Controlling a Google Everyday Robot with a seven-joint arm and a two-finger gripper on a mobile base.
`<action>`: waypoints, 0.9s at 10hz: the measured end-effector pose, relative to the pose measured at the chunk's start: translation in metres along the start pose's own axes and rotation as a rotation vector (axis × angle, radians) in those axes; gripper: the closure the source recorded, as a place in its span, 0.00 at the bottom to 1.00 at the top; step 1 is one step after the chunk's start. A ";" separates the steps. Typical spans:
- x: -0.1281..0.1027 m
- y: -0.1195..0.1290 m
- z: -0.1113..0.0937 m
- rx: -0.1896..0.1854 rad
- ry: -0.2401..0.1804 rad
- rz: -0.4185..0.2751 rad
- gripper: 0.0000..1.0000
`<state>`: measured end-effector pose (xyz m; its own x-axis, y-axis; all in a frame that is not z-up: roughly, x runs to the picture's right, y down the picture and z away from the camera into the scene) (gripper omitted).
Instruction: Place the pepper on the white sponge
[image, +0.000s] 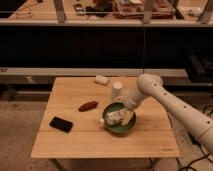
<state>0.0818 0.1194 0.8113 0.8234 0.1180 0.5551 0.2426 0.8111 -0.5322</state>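
**Camera view**

The wooden table (75, 145) carries all the items.
- The pepper (88, 105) lies flat, left of centre, with its long axis running roughly left to right. It touches nothing.
- The white sponge (101, 79) sits near the far edge, beyond the pepper and slightly to its right, apart from it.
- A white cup (116, 90) stands upright just right of the sponge.
- A green bowl (122, 131) holding a white labelled bottle (114, 118) sits right of the pepper.
- A black phone (61, 124) lies to the pepper's near left.

The gripper (127, 103) hangs over the far-right rim of the green bowl, on the near side of the cup. Its jaws stand wide apart and carry nothing.

Step in hand, as judged: approach to the pepper.
1. Travel left with enough height to clear the bottle and the bowl rim.
2. Set the jaws across the pepper's short axis, centred on its thickest part.
3. Descend until the jaws bracket it, then close gently. The glossy, tapered body may squirt out.
4. Lift and carry it to the sponge, keeping clear of the cup.
5. Release low, laying the pepper along the sponge's length. It may roll off.
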 end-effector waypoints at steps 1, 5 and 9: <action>-0.005 -0.022 0.002 0.039 -0.025 0.062 0.20; -0.028 -0.111 0.014 0.208 -0.156 0.305 0.20; -0.030 -0.118 0.015 0.220 -0.170 0.325 0.20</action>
<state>0.0206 0.0291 0.8668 0.7378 0.4660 0.4883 -0.1463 0.8167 -0.5583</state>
